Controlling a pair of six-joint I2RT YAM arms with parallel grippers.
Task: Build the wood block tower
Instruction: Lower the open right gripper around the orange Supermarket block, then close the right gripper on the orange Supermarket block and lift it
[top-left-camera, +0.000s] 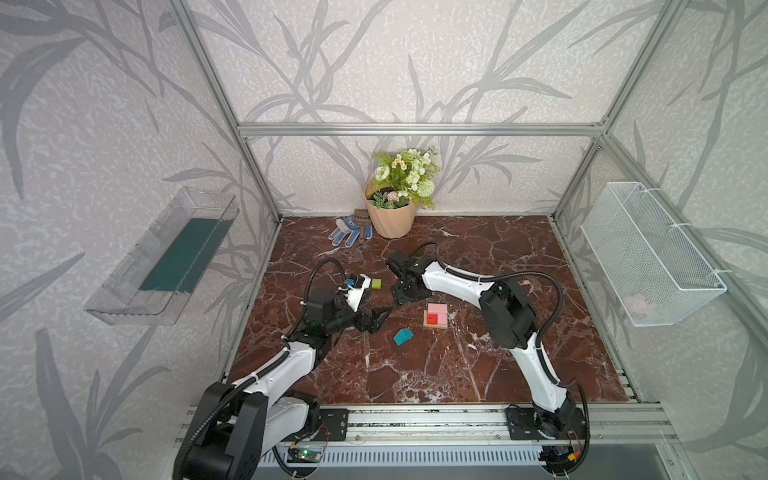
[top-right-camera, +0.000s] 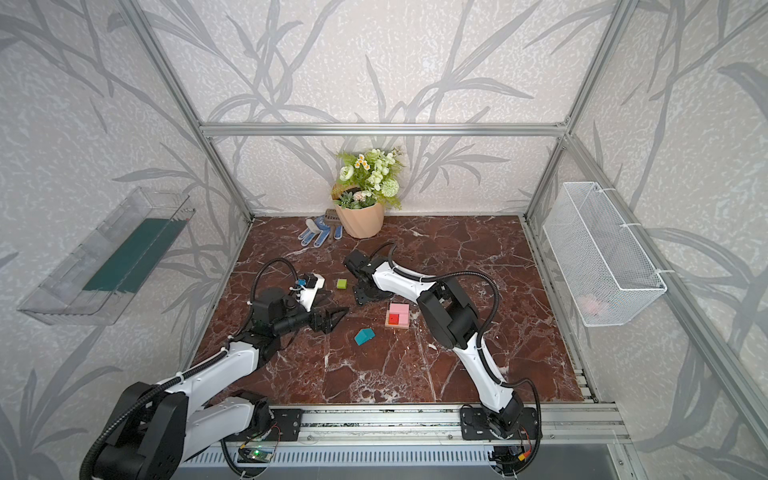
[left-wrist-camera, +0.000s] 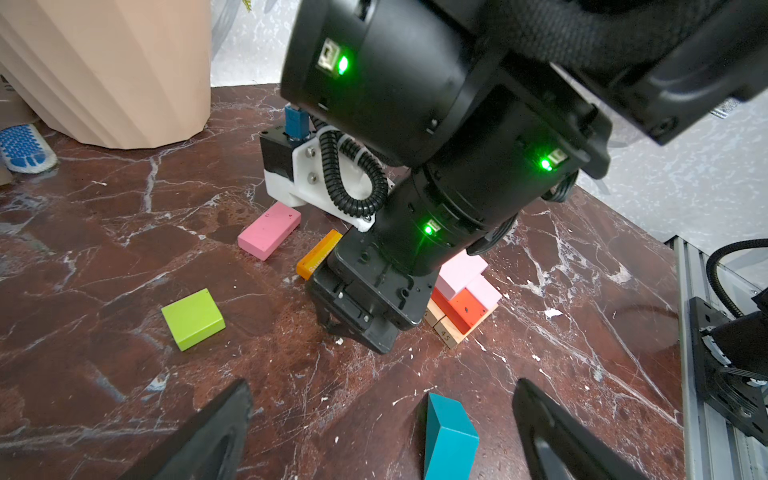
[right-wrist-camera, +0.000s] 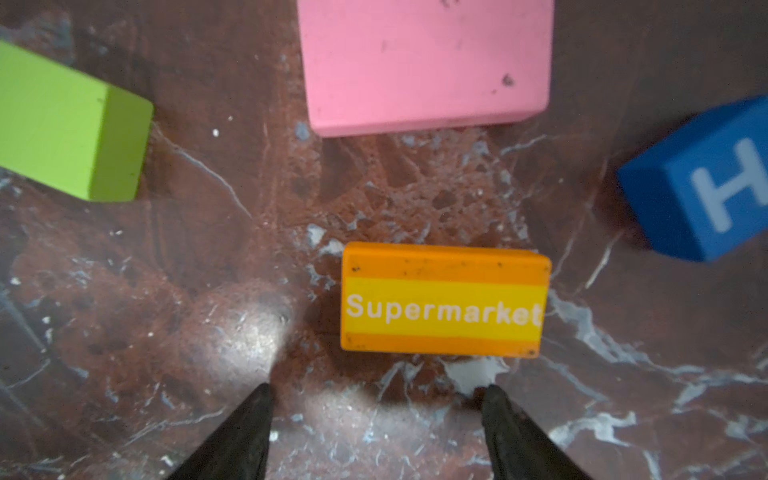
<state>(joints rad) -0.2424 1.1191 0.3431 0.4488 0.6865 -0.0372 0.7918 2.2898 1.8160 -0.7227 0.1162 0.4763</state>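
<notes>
Both top views show a red-brown marble worktop (top-left-camera: 415, 374) in a leaf-papered, metal-framed booth (top-left-camera: 415, 129), the tower (top-left-camera: 437, 316) standing mid-worktop. Left hand (left-wrist-camera: 382, 384) gapes empty; right hand (right-wrist-camera: 378, 388), parted, faces the orange Supermarket block (right-wrist-camera: 444, 301).

Red-brown marble tabletop (top-left-camera: 457, 365) with white veins, spreading under the jaws of the left gripper (top-left-camera: 382, 320) and right gripper (right-wrist-camera: 376, 399); well beyond both sets of jaws, at the back wall, a ribbed beige flowerpot (top-left-camera: 392, 222) of white and green flowers (top-left-camera: 409, 172); blue-white gloves (top-left-camera: 345, 233) just beside it, on the left jaws' side; a clear plastic tray (top-left-camera: 124, 286) holding a dark green sheet (top-left-camera: 183, 257), wall-mounted well outside the left jaws; a white wire basket (top-left-camera: 648, 249), something pale pink (top-left-camera: 638, 305) blurred inside, well outside the right jaws; grey leaf-patterned wallpaper (top-left-camera: 104, 124) behind an aluminium frame (top-left-camera: 415, 129).
</notes>
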